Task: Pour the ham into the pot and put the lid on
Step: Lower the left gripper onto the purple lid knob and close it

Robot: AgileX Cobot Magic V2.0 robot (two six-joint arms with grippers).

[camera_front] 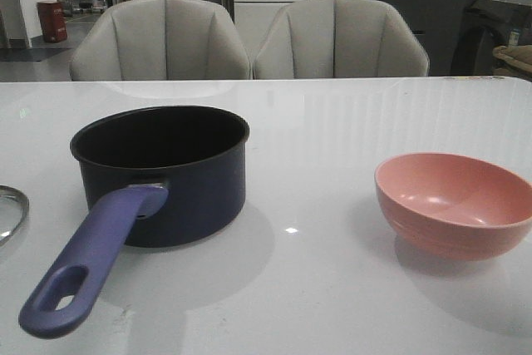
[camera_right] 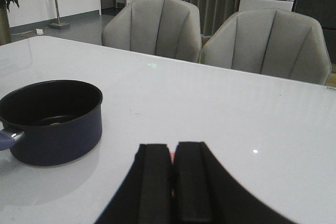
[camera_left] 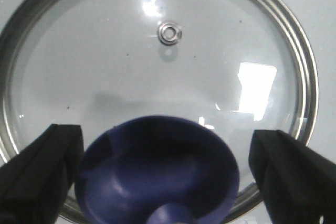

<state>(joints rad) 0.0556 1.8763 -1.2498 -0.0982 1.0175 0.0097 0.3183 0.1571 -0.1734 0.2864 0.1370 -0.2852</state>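
The dark navy pot (camera_front: 166,172) stands left of centre on the white table, its periwinkle handle (camera_front: 91,263) pointing toward me. It also shows in the right wrist view (camera_right: 52,124), where a small orange bit, perhaps ham (camera_right: 54,124), lies on its black bottom. The glass lid (camera_left: 157,66) lies flat on the table, and only its edge (camera_front: 10,209) shows at the far left of the front view. My left gripper (camera_left: 163,145) is open, and its fingers (camera_left: 47,166) straddle the lid's blue knob (camera_left: 157,171) without touching it. My right gripper (camera_right: 172,153) is shut and empty, low over the table.
A pink bowl (camera_front: 453,205) stands at the right and looks empty; a pink sliver shows between the right fingers. Two grey chairs (camera_front: 158,39) stand behind the table's far edge.
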